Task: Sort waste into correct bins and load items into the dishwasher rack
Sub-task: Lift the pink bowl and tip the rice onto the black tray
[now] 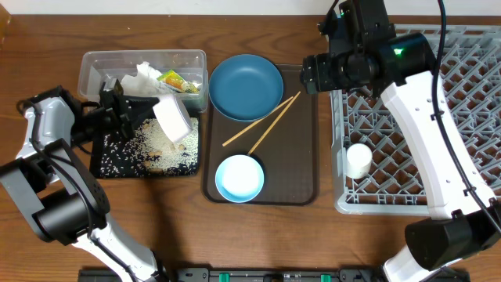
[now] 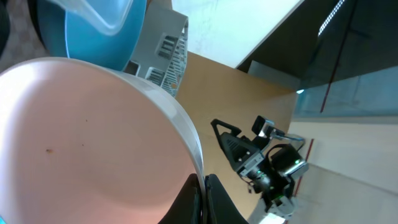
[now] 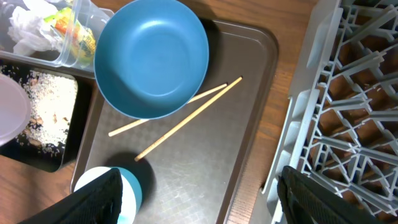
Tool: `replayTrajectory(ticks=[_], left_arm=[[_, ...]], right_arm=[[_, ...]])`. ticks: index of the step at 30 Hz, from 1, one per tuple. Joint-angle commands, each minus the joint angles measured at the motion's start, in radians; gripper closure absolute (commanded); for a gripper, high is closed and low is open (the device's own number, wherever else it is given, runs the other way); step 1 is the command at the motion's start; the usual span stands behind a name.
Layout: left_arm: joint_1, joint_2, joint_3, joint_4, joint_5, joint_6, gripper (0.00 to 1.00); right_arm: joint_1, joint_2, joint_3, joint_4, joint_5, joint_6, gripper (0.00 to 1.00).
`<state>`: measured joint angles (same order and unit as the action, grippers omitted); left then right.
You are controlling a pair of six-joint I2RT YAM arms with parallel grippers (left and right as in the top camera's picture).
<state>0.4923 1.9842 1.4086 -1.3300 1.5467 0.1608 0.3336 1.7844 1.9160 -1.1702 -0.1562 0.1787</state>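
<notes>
Cream bowl (image 1: 174, 119) is pinched at its rim by the left gripper (image 2: 200, 198), fingers clenched on the edge. It hangs tipped steeply on edge over the far right corner of the black tray (image 1: 95, 166), rim line running far-left to near-right; whether the mouth faces down I cannot tell. White rice scraps (image 1: 153, 145) lie scattered in that tray beneath it. Just behind stands the clear tub (image 1: 98, 63), holding the tissue (image 1: 141, 78) and the yellow-green wrapper (image 1: 176, 81).

Beside them on the brown tray (image 1: 301, 157) sit the light blue bowl (image 1: 239, 178) at the near end, then the chopsticks (image 1: 262, 125), long axes slanting near-left to far-right, then the dark blue bowl (image 1: 245, 86). Over this tray's right edge hovers the right gripper (image 3: 199, 190), fingers spread wide, grasping nothing. Farthest right, the rack (image 1: 477, 117) holds the white cup (image 1: 358, 160), upside down.
</notes>
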Motion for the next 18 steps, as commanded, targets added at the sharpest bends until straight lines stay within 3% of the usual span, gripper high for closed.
replayTrajectory(ticks=[1, 9, 15, 18], left_arm=[[0.022, 0.005, -0.004, 0.016, 0.026, 0.005, 0.94], [0.052, 0.0, -0.004, -0.002, 0.014, 0.019, 0.94], [-0.001, -0.056, -0.004, -0.004, 0.005, 0.074, 0.94], [-0.069, -0.111, 0.002, 0.031, -0.105, 0.082, 0.94]], right_arm=[[0.005, 0.002, 0.01, -0.003, 0.011, 0.006, 0.22], [0.005, 0.002, 0.01, -0.003, 0.011, -0.001, 0.22], [0.002, 0.002, 0.01, -0.004, 0.026, -0.005, 0.21], [-0.006, 0.002, 0.01, 0.0, 0.026, -0.004, 0.15]])
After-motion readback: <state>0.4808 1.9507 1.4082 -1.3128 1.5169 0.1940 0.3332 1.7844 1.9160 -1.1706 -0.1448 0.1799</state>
